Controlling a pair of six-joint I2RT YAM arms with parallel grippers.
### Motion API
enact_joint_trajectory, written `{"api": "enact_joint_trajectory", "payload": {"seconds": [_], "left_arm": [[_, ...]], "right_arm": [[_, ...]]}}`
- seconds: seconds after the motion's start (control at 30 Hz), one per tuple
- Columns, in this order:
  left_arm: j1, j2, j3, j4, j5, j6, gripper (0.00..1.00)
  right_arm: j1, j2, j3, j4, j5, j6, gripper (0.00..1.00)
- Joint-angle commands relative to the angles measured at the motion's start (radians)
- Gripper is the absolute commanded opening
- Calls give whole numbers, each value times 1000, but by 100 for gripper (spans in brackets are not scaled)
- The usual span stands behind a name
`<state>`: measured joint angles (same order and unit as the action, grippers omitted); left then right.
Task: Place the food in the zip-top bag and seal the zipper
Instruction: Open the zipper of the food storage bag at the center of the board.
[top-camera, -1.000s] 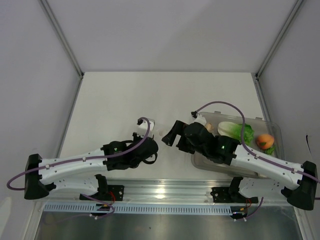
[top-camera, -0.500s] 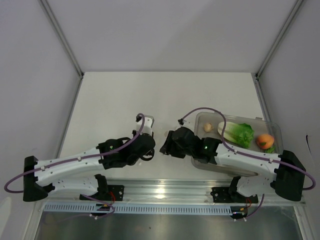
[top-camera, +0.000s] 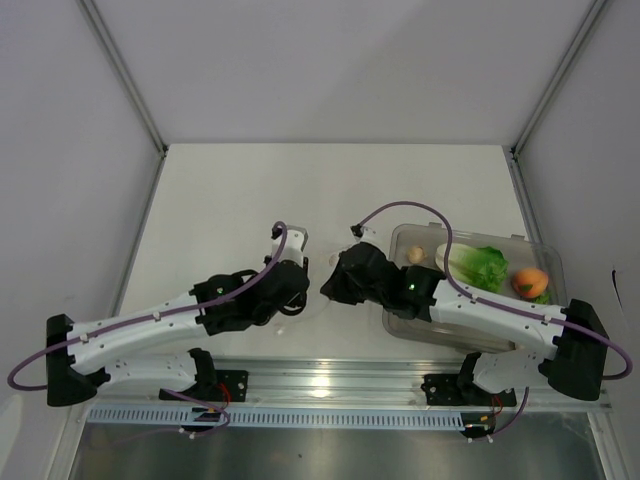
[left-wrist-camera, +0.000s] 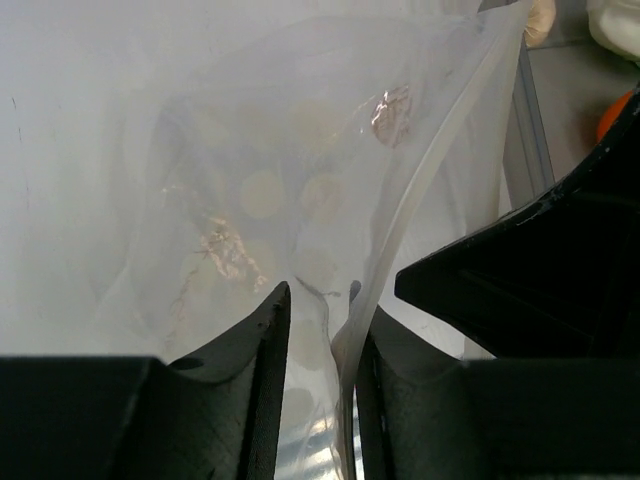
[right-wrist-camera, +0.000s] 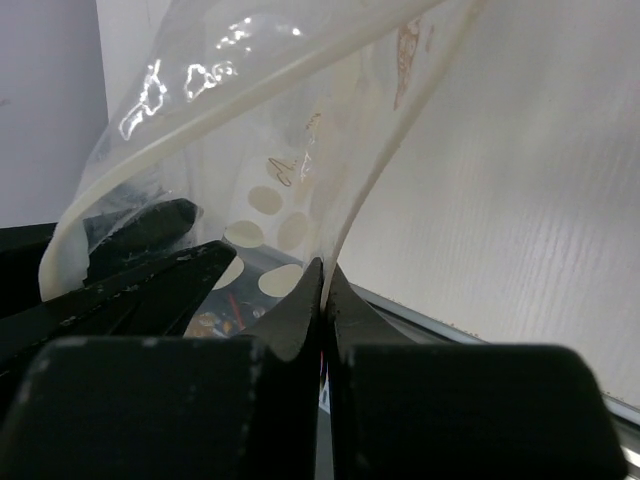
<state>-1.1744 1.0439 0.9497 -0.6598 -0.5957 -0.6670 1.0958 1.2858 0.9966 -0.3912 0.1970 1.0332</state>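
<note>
The zip-top bag (left-wrist-camera: 290, 190), clear with pale dots, hangs between my two grippers in front of the arm bases. My right gripper (right-wrist-camera: 322, 270) (top-camera: 328, 285) is shut on its mouth edge, pinching the pale zipper (right-wrist-camera: 230, 100) strip. The left gripper (left-wrist-camera: 315, 295) (top-camera: 298, 292) is open by a narrow gap. Bag film runs through that gap and lies against the right finger (left-wrist-camera: 368, 345). The food sits in the tray: a green lettuce (top-camera: 478, 266), an orange (top-camera: 530, 281) and a pale egg-like piece (top-camera: 414, 255).
A rigid clear tray (top-camera: 548, 262) stands at the right of the table, under the right arm's forearm. The right gripper's black body (left-wrist-camera: 530, 270) is close beside the left fingers. A metal rail (top-camera: 330, 385) runs along the near table edge.
The right gripper has moved a little left and down and shut on the bag's mouth edge. The left gripper's jaws, shut before, have parted a little.
</note>
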Motion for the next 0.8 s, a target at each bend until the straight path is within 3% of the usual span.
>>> {"api": "enact_joint_trajectory", "payload": {"seconds": [0.0, 0.2, 0.53, 0.63, 0.77], "left_arm": [[12, -31, 55, 23, 13, 38, 33], [16, -54, 64, 3, 30, 47, 31], [16, -48, 70, -15, 51, 49, 16], [18, -41, 75, -18, 62, 55, 1], [27, -3, 116, -46, 68, 67, 1]], "right_arm": [[4, 0, 42, -40, 28, -22, 0], [-2, 14, 33, -58, 24, -27, 0], [-2, 12, 30, -61, 32, -24, 0], [-2, 9, 30, -64, 36, -32, 0], [-8, 1, 33, -89, 42, -71, 5]]}}
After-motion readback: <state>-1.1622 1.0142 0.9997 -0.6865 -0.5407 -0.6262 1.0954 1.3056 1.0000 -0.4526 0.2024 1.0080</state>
